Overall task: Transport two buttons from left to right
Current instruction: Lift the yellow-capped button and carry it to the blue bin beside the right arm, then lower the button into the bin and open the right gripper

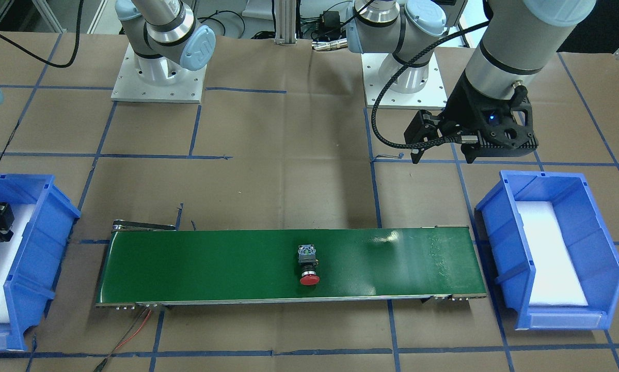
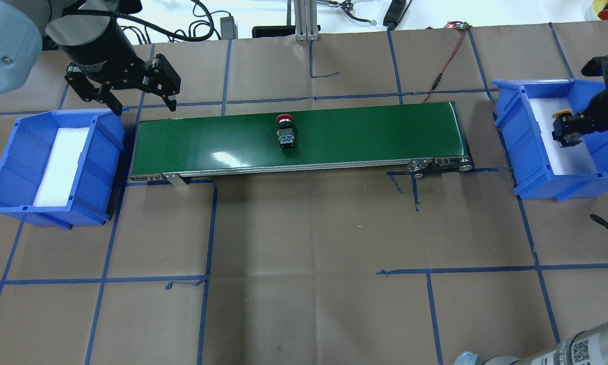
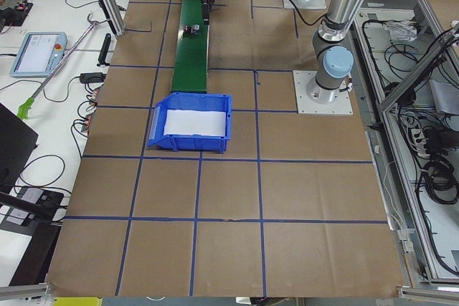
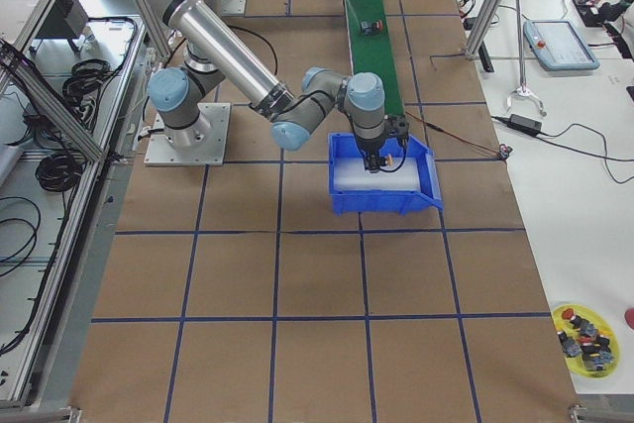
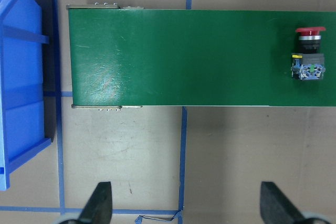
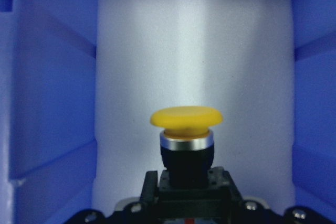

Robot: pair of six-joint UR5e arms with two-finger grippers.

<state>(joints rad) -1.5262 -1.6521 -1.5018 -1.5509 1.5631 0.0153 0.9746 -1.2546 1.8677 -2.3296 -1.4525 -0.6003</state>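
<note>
The right gripper (image 2: 567, 136) has its jaws closed on the black body of the yellow button (image 6: 186, 118), gripping it low down, so that the yellow cap and its silver ring stick out in front of the fingers. It holds this button inside the right bin (image 2: 516, 132), a blue one, over the white foam (image 6: 194, 51) that lines the bin's floor. Whether the button touches the foam cannot be told. The left gripper (image 2: 144, 107) has its jaws spread wide with nothing between them; its two dark fingers (image 5: 100, 204) hang in the air above the brown paper of the table (image 2: 309, 228), near the left end of the belt (image 2: 374, 134) and close to the left bin (image 2: 9, 167). That bin is also blue and lined with a white pad. The red button (image 2: 286, 133) lies on its side on the green belt, about halfway along it and well apart from both grippers. Its red cap points to the belt's edge away from the robot, and its grey-black body lies toward the robot's side. The belt runs between the two bins, with one bin just beyond each end. Blue tape lines divide the paper-covered table into squares, and a thin red wire leaves the belt's right end.
</note>
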